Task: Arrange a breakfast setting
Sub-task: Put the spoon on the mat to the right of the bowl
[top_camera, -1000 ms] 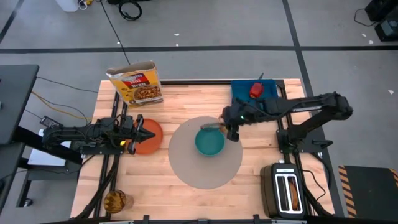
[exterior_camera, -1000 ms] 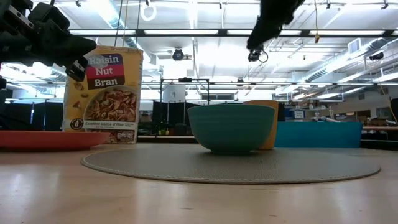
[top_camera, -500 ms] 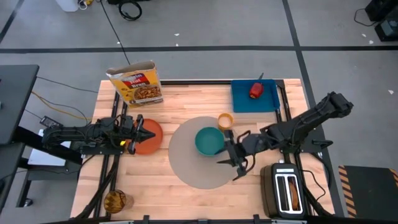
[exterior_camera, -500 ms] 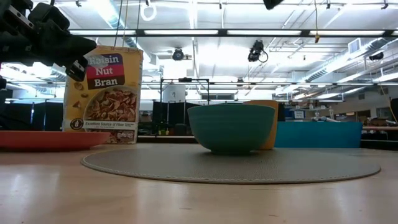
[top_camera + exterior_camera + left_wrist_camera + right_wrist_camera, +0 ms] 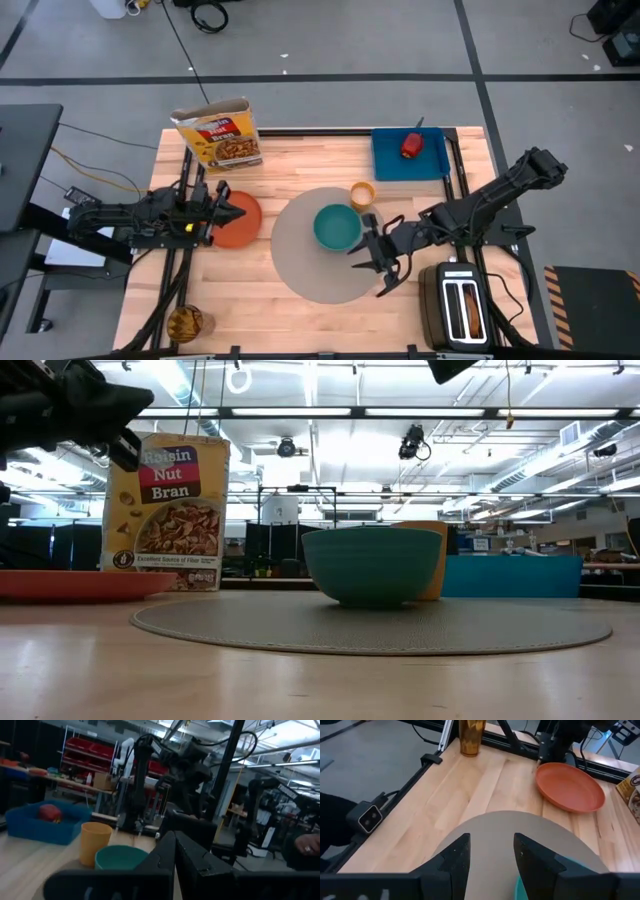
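The orange plate [image 5: 238, 220] lies flat and glossy on the wooden table [image 5: 300, 160], just off the left edge of the round grey mat [image 5: 330, 272] and right at the tip of the left tool [image 5: 234, 212], whose fingers are pressed together with nothing between them. From above, that arm is plainly the nearer one; the plate would travel rightward onto the mat. The teal bowl [image 5: 337, 227] sits on the mat, the small orange cup [image 5: 362, 194] just beyond it. The right tool [image 5: 385, 262] hovers spread and empty over the mat's right side.

At table height, the plate [image 5: 85, 583] shows as a thin, shallow disc, the bowl [image 5: 372, 565] smooth and deep on the woven-looking mat [image 5: 370, 625].

The left wrist view shows cup [image 5: 95, 842] and bowl [image 5: 121, 857] ahead.

The right wrist view looks across the mat [image 5: 510, 827] toward the plate [image 5: 570, 787], its fingers [image 5: 455, 855] parted.
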Motion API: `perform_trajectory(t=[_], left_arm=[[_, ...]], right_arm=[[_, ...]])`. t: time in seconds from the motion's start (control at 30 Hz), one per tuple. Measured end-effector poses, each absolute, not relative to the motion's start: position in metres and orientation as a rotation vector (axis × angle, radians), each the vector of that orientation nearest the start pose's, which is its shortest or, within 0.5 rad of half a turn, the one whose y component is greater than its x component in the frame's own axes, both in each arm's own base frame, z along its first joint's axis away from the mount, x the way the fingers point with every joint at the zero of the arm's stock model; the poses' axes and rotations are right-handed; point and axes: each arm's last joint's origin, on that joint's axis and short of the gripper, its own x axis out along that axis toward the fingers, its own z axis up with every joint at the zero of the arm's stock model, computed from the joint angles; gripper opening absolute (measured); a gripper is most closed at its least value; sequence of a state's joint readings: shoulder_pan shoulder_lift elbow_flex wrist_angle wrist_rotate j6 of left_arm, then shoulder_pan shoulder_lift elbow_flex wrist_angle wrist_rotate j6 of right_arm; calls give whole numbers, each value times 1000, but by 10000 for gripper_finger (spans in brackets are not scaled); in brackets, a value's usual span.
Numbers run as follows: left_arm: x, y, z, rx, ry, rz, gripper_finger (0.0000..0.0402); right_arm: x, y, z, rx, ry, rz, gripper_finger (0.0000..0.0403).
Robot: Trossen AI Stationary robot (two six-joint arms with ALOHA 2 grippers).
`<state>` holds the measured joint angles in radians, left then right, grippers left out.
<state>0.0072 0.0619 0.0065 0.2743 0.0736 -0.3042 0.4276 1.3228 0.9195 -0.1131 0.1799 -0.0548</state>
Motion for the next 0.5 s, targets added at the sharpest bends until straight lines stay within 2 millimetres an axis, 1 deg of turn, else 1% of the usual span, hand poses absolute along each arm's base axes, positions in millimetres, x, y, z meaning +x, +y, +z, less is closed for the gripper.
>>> perform_trajectory(t=[0.07, 0.13, 0.2, 0.27, 0.37, 0.43, 0.5], left_arm=[[98, -3, 189, -275, -221, -157, 11], [96, -6, 195, -231, -272, -278, 11], [94, -11, 202, -213, -331, -390, 11], [93, -16, 208, -186, -382, -458, 11], [99, -24, 211, -159, -334, -502, 11], [105, -31, 220, -165, -305, -501, 11], [112, -40, 226, -182, -241, -503, 11]], right_arm=[[265, 113, 271, -206, 483, 250, 159], [267, 112, 274, -200, 457, 234, 159], [269, 111, 278, -199, 414, 181, 159], [270, 110, 281, -209, 375, 125, 159], [272, 109, 284, -216, 340, 82, 159], [272, 109, 285, -205, 336, 76, 159], [272, 109, 285, -190, 334, 65, 159]])
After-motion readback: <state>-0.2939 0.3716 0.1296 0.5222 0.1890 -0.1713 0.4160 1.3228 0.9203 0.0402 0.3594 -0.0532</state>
